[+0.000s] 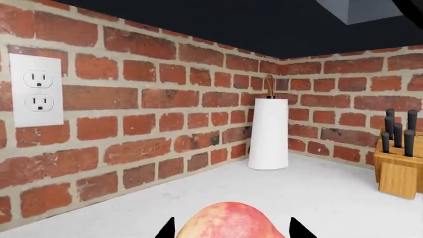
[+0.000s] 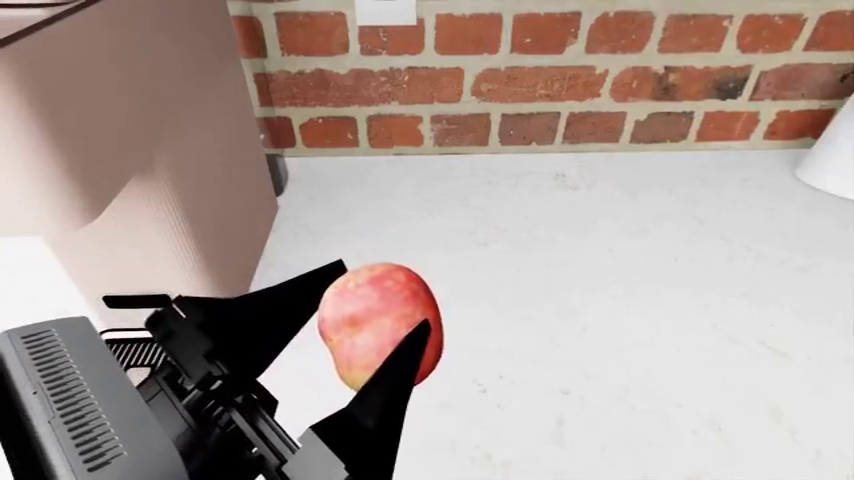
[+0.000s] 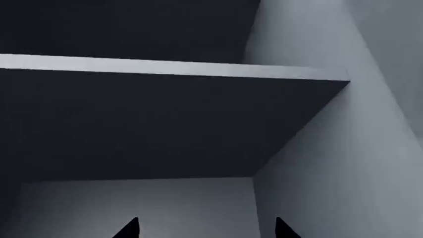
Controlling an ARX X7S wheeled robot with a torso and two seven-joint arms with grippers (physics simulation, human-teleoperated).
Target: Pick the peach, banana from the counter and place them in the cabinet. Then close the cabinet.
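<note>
The peach (image 2: 367, 330), red-pink with yellow patches, hangs above the white counter (image 2: 601, 260). My left gripper (image 2: 383, 295) is shut on it, one black finger on each side. In the left wrist view the peach (image 1: 228, 224) fills the space between the fingertips of the left gripper (image 1: 231, 221). My right gripper (image 3: 206, 229) is open and holds nothing. It points into the grey cabinet interior, below a shelf (image 3: 172, 67). The right gripper is outside the head view. The banana is out of view.
A tan panel (image 2: 134, 150) stands at the counter's left. A brick wall (image 2: 534, 80) runs behind, with an outlet (image 1: 37, 90). In the corner stand a paper towel roll (image 1: 269, 133) and a wooden knife block (image 1: 399, 168).
</note>
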